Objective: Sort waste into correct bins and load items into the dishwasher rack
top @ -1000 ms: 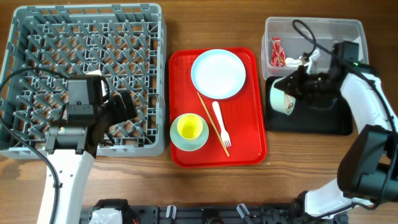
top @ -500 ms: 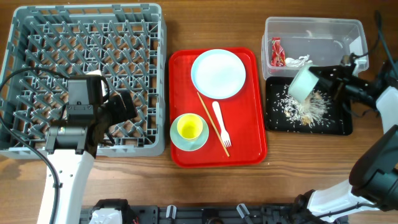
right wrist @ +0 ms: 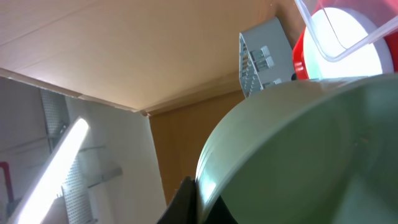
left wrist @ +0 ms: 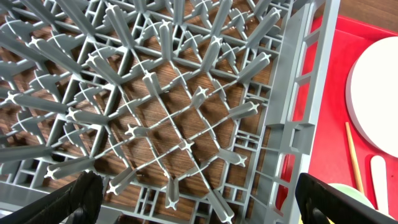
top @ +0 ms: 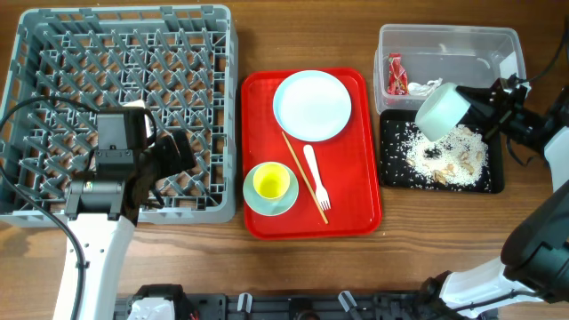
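Note:
My right gripper is shut on the rim of the pale blue-green bowl and holds it tipped on its side over the black tray. Whitish rice leftovers lie spread on that tray. In the right wrist view the bowl fills the lower right of the frame, with the gripper pinching its rim. The clear tub holds the red-and-white wrapper and the tissue scrap. My left gripper is open and empty above the grey rack; the left wrist view shows its fingers over the rack's pegs.
The red serving tray in the middle carries the white plate, the chopstick, the white fork and the yellow cup on its saucer. Cables run over the rack's left side and by the tub.
The bowl tipped over the black tray and the rice poured onto it. My right gripper then drew the bowl back and to the right. The left arm has not moved.

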`<state>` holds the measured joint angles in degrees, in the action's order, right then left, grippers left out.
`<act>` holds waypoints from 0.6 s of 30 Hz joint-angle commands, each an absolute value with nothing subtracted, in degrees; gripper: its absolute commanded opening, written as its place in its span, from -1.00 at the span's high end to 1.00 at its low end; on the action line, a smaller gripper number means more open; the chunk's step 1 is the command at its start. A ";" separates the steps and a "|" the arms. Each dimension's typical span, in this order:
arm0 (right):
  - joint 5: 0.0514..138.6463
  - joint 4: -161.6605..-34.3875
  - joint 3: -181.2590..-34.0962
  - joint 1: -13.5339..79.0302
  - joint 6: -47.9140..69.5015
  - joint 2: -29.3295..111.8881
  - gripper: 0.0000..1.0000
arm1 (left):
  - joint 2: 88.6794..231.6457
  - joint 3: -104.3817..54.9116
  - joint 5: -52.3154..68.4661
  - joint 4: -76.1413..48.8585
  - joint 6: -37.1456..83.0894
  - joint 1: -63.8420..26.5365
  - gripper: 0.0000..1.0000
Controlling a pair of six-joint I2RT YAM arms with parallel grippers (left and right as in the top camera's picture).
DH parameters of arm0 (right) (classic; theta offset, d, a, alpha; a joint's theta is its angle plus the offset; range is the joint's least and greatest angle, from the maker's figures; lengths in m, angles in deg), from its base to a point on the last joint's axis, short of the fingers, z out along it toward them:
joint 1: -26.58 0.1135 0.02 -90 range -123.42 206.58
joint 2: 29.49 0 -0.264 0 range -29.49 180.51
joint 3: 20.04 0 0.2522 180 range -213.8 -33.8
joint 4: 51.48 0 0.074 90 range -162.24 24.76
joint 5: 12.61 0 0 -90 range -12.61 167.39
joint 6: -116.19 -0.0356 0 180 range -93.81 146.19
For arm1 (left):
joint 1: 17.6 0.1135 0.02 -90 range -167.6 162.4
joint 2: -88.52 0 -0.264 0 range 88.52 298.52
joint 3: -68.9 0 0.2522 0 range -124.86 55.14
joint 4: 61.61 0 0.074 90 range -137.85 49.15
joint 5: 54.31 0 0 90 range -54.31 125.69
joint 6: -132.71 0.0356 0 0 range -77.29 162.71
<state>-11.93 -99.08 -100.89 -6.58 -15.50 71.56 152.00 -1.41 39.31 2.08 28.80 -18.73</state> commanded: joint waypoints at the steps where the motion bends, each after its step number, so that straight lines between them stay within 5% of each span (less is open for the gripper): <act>1: -14.24 -96.90 -100.63 -6.76 -18.84 72.63 0.92 | 152.06 -2.29 40.07 1.98 28.34 -18.84 -1.00; 6: 14.74 -102.34 -100.63 -5.97 -16.35 72.63 0.92 | 152.06 -2.29 40.07 1.98 28.34 -18.84 -1.00; 11: -15.62 -95.85 -100.63 -5.18 5.48 72.63 0.92 | 152.06 -2.29 40.07 2.13 28.34 -18.84 -1.00; 15: -12.17 -95.72 -100.59 -5.08 4.46 72.63 0.92 | 152.06 -2.29 40.07 1.73 28.34 -18.84 -1.00; 18: 7.40 -103.35 -100.59 -4.35 -4.05 72.63 0.91 | 152.06 -2.29 40.07 1.76 28.34 -18.84 -1.00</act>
